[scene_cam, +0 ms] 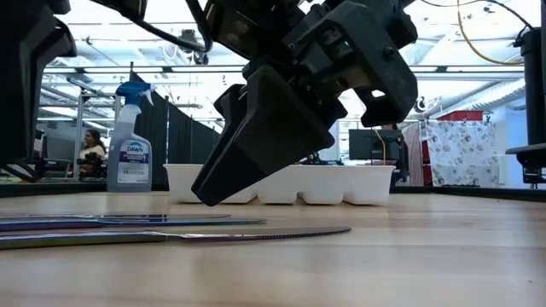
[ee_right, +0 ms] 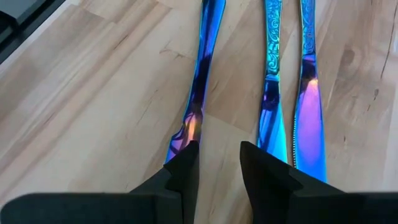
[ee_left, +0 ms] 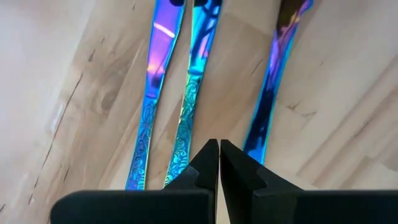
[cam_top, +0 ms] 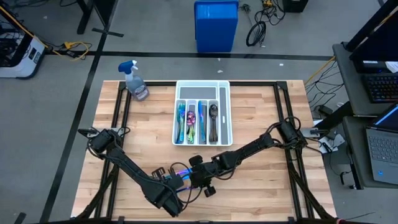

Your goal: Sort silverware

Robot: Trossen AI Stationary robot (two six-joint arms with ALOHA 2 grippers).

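Over 3 knives (ee_right: pixel 271 87) at table front — right end effector (ee_right: pixel 216 163) angled down, open, empty; left end effector (ee_left: pixel 219 163) closed.

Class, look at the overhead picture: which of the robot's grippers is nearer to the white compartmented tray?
Right. The right gripper hangs just in front of the tray, over the knives lying on the table. The left gripper sits a little farther forward and to the left, its fingers shut.

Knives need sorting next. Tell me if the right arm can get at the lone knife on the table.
Probably yes. The right hand hangs open just over the lone knife, apart from the other two knives; nothing covers it. The left hand is shut close by.
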